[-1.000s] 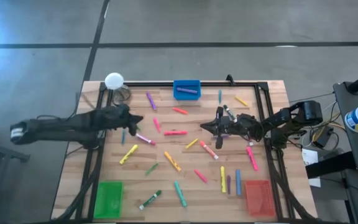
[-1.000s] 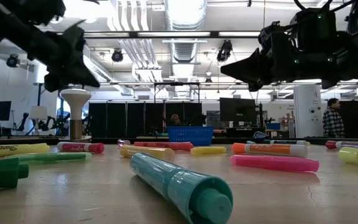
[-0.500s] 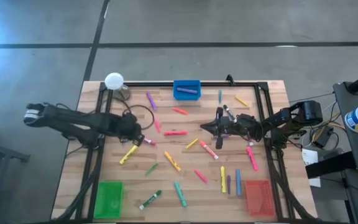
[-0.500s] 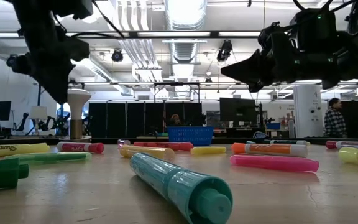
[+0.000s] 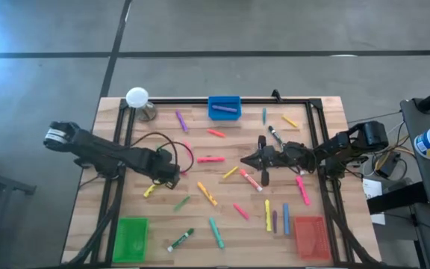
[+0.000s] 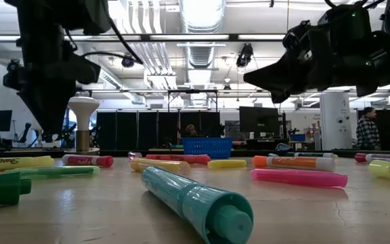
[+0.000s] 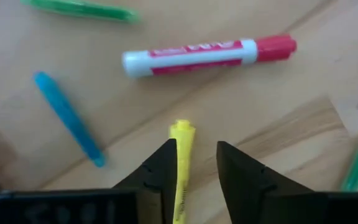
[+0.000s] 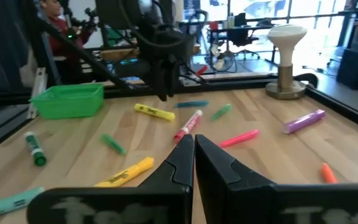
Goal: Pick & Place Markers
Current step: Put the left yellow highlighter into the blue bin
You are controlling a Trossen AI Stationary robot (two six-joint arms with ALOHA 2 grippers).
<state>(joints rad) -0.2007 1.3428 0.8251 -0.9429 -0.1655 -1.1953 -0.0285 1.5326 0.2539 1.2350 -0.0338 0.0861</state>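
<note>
Teal marker (image 6: 196, 201) lies nearest, markers (image 6: 296, 177) scattered behind.

- Grey concrete floor (image 5: 237, 71) crossed by dark seam lines surrounds the wooden table (image 5: 334, 112).
- Open ceiling with ducts (image 6: 198, 51) and bright strip lights.
- Monitors (image 6: 259, 120) and desks at rear; a person (image 6: 369, 129) stands beyond.

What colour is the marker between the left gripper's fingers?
Yellow marker, clearest in the left wrist view.

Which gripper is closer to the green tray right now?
The left one. The left gripper sits above a yellow marker, just up-table from the green tray at the near left corner. The right gripper hovers mid-table, much farther away.
</note>
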